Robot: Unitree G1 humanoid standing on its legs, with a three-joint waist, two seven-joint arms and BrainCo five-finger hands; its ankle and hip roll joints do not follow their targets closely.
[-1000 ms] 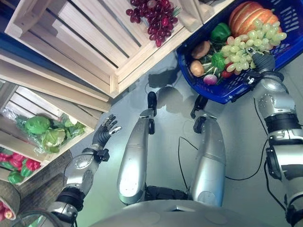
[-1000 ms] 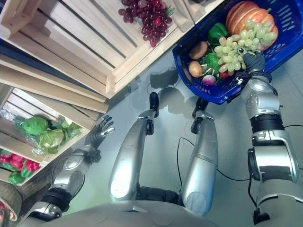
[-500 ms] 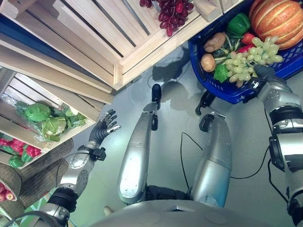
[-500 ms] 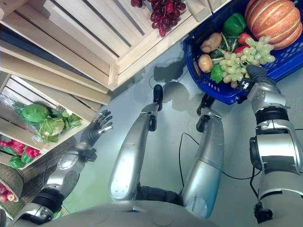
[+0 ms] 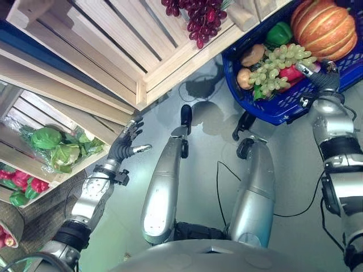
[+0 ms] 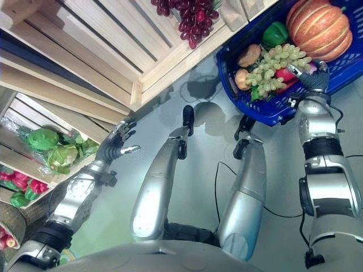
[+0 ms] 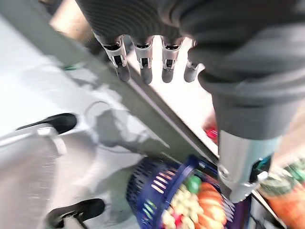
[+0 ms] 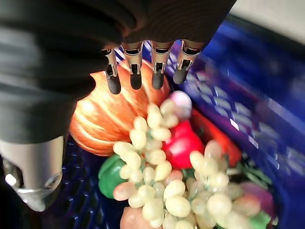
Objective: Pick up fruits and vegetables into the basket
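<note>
At the upper right of the head views, a blue plastic basket (image 5: 266,110) is sitting on the grey floor (image 5: 210,147), already holding produce: an orange pumpkin (image 5: 322,25), a green pepper (image 5: 279,34), two brown potatoes (image 5: 253,55), something red (image 5: 292,73), and a bunch of green grapes (image 5: 278,65) lying across the top. The right hand (image 5: 319,76) is hovering at the basket's near rim, just beside the grapes. In its wrist view the fingers (image 8: 136,71) are hanging straight and released above the pumpkin and the grapes, gripping nothing. Next to the basket, a pale wooden crate (image 5: 130,39) is holding a bunch of dark red grapes (image 5: 198,17). At the left, a lower wooden crate (image 5: 34,122) is holding bagged green cabbages (image 5: 57,150), with red peppers (image 5: 20,184) below them. The left hand (image 5: 126,147) is hanging over the floor near that crate's edge, its fingers (image 7: 143,64) spread and relaxed, empty, well apart from the basket.
</note>
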